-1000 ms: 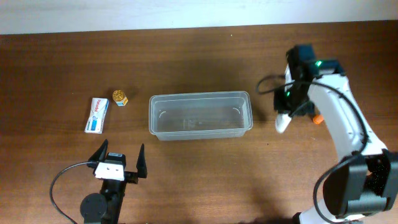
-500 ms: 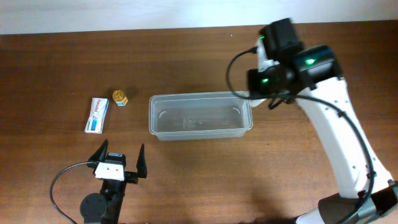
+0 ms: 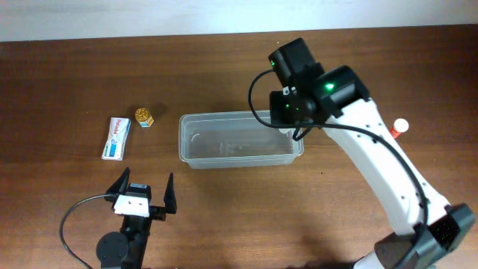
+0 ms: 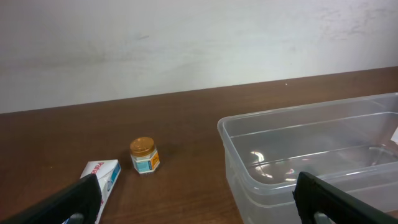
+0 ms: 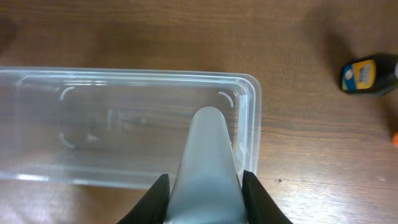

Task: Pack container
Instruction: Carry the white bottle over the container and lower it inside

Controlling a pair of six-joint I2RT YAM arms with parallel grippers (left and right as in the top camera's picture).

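Observation:
The container (image 3: 239, 114) is a clear rectangular bin at the table's middle; it also shows in the left wrist view (image 4: 298, 116) and the right wrist view (image 5: 252, 84). My right gripper (image 5: 205, 180) is shut on a pale white tube (image 5: 208, 149) and holds it above the bin's right end. From overhead the right arm (image 3: 299, 97) hides that gripper. My left gripper (image 3: 142, 193) is open and empty near the front edge, left of the bin; its fingers (image 4: 71, 202) frame the left wrist view.
A white and blue box (image 3: 116, 137) (image 4: 102, 174) and a small gold-lidded jar (image 3: 144, 117) (image 4: 144, 155) lie left of the bin. A small white and orange bottle (image 3: 399, 127) sits at the right. A dark bottle (image 5: 367, 76) lies right of the bin.
My right arm has swung left from the table's right side to above the bin's right end, carrying the white tube. The left arm has not moved.

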